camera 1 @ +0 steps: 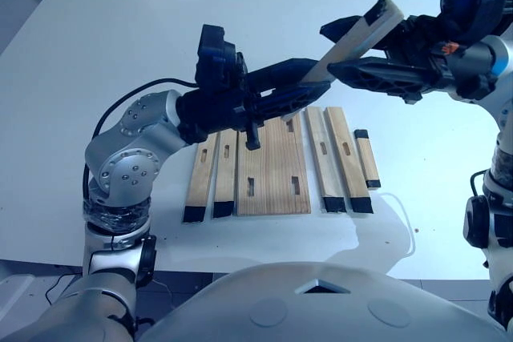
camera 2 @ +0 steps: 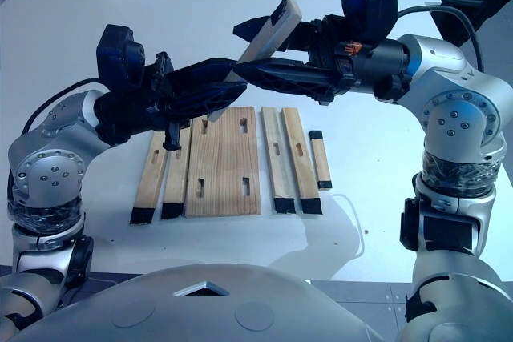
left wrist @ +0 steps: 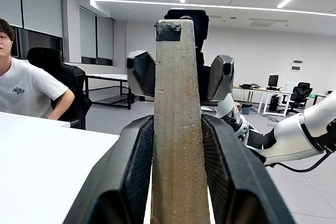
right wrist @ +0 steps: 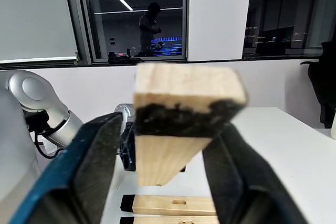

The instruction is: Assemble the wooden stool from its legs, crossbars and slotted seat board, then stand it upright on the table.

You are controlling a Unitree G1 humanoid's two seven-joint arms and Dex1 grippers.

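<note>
Above the seat board (camera 1: 276, 166), you have one wooden piece (camera 1: 346, 50) held slanted in the air, clear of the table (camera 1: 96, 54); your left gripper (camera 1: 313, 82) is clamped on its lower end; your right gripper (camera 1: 330, 50) sits around its upper part, though whether it has closed cannot be told; release the left too soon and the piece likely drops, knocking the slats (camera 1: 337, 158) beside the board; oppose both arms and it may twist loose.
</note>
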